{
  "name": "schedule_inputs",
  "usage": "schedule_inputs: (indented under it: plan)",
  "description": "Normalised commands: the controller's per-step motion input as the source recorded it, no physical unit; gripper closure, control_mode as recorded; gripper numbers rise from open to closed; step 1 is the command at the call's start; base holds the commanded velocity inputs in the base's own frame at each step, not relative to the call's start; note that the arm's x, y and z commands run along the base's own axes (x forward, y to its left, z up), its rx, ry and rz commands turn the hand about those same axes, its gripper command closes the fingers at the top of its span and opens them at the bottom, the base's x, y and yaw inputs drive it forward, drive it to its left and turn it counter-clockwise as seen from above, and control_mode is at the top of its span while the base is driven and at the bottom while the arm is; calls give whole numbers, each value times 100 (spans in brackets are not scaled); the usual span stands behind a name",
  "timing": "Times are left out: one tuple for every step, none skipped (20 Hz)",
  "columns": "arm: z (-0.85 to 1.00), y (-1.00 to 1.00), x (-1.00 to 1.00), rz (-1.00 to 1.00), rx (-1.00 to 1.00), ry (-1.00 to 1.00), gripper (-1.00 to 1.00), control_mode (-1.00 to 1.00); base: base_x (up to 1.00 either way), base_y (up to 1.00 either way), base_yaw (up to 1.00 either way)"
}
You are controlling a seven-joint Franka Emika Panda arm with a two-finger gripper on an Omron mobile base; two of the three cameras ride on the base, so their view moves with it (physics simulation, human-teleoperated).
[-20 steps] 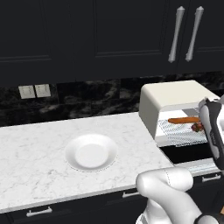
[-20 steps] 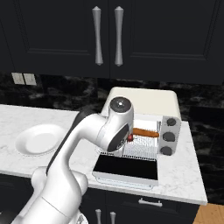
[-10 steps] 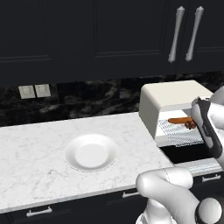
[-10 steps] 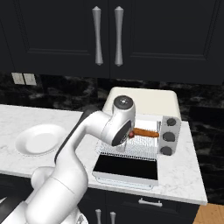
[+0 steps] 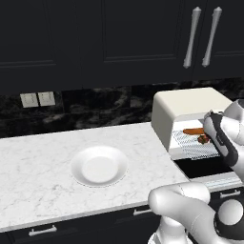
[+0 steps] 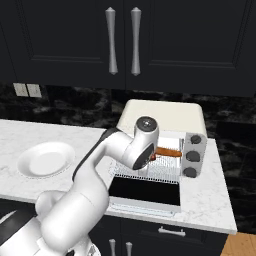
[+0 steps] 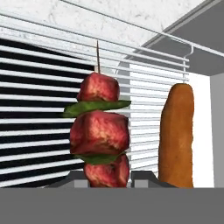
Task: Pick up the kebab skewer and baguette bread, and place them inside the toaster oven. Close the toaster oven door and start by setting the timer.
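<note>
A round white plate (image 5: 99, 165) sits on the white marble counter (image 5: 43, 162). Two pale wall switches (image 5: 37, 99) sit on the black backsplash, under dark cabinets with silver handles (image 5: 190, 37).

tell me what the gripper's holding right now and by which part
The gripper is shut on the kebab skewer, gripping its lowest meat chunk at the end nearest the hand, over the toaster oven's wire rack.

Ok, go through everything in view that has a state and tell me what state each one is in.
toaster oven door: open, folded down flat.
gripper: shut on the kebab skewer.
baguette bread: lying on the wire rack.
plate: empty.
upper cabinet doors: closed.
</note>
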Motion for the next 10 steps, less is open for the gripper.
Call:
schedule_inputs:
  plan:
    - [-20,-20,28,4,0,0,100,-100,0,0,0]
    - [-14,-19,30,3,0,0,100,-100,0,0,0]
    - [-10,-17,31,1,0,0,100,-100,0,0,0]
    - [-8,-16,30,1,0,0,100,-100,0,0,0]
    - [-6,-9,34,0,0,0,100,-100,0,0,0]
    - [-4,-5,33,0,0,0,100,-100,0,0,0]
    - [0,-2,31,0,0,1,100,-100,0,0,0]
    - [0,0,31,0,0,5,100,-100,0,0,0]
    - [0,0,30,0,0,5,100,-100,0,0,0]
    - [0,0,29,0,0,4,100,-100,0,0,0]
